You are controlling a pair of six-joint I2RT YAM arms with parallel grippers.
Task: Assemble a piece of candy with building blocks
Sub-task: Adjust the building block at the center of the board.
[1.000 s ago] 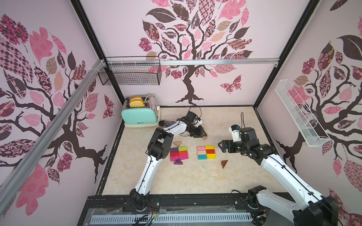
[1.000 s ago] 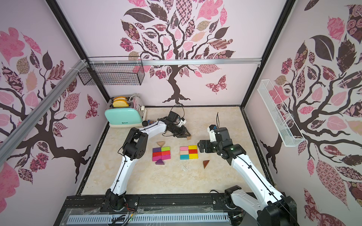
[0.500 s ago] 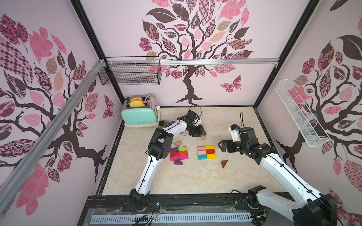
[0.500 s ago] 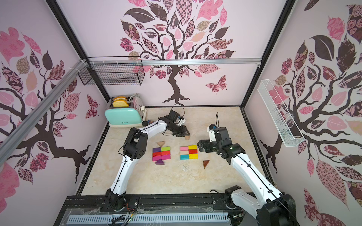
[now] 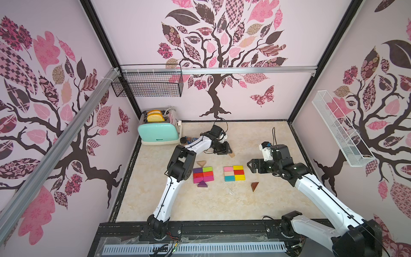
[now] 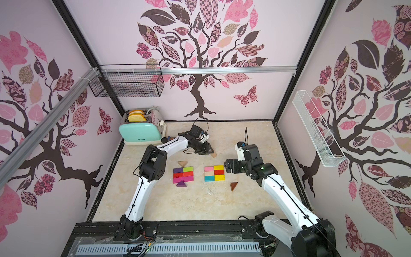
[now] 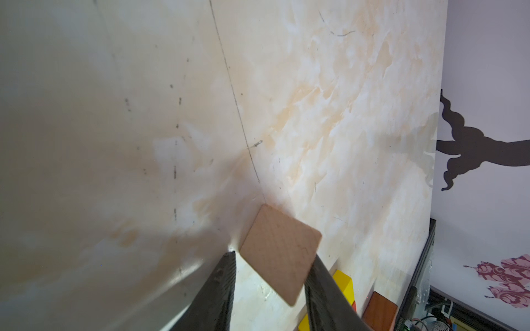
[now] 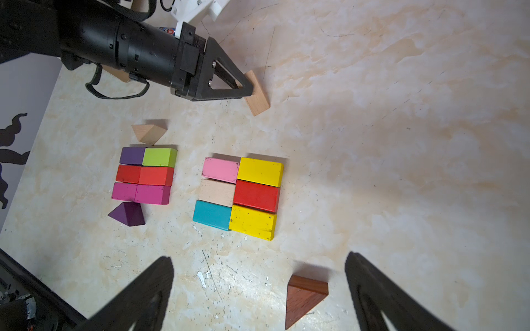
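Note:
Two groups of building blocks lie flat mid-table. The left group (image 5: 203,174) is purple, green, red and magenta, with a tan triangle (image 5: 201,163) at its far end and a purple triangle (image 5: 202,184) at its near end. The right group (image 5: 234,173) is pink, yellow, tan, red and teal. Behind them my left gripper (image 5: 229,151) is shut on a tan block (image 7: 281,252), held tilted with a corner near the table. My right gripper (image 8: 259,258) hovers open to the right of the groups. A brown triangle (image 8: 304,298) lies loose below it.
A mint toaster (image 5: 159,133) with toast stands in the back left corner. Next to it are a small black-capped jar (image 5: 183,140) and a blue packet (image 5: 192,139), half hidden by my left arm. Wire baskets hang on the back wall (image 5: 148,86) and the right wall (image 5: 340,131).
My left gripper has edged slightly to the left with the tan block. The right arm has barely shifted.

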